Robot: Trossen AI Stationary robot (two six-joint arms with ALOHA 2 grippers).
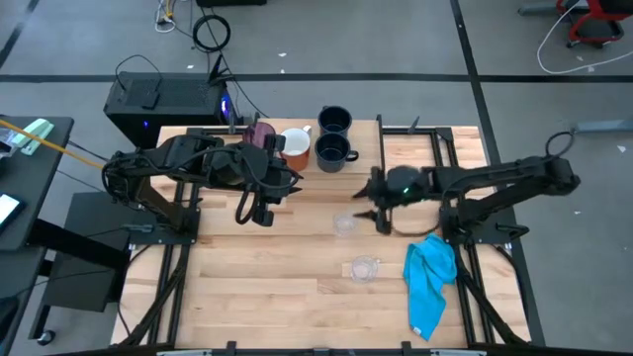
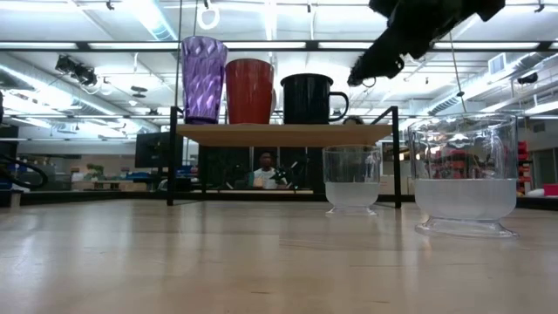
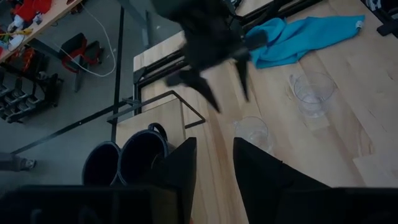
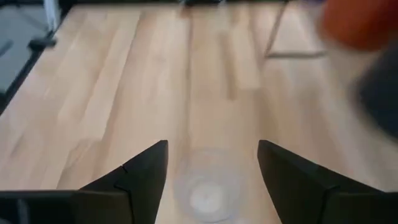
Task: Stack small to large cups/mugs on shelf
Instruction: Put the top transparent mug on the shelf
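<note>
On the shelf [image 2: 283, 133] at the table's far side stand a purple tumbler [image 2: 203, 78], an orange-brown mug [image 2: 249, 90] and two dark mugs [image 1: 334, 121] [image 1: 331, 150], all on their bases. Two clear glasses [image 1: 343, 223] [image 1: 364, 268] stand on the tabletop in front of it. My right gripper [image 4: 212, 146] hovers open above the farther glass [image 4: 205, 193], well clear of it, as the low view shows [image 2: 392, 52]. My left gripper [image 3: 214, 142] hangs open in front of the shelf's left part [image 1: 255, 213], with nothing between its fingers.
A bright blue cloth [image 1: 430, 282] lies crumpled near the table's right edge, beside the nearer glass. Bare tabletop [image 1: 257, 287] stretches across the near left. A person [image 2: 264, 170] sits in the room beyond the shelf.
</note>
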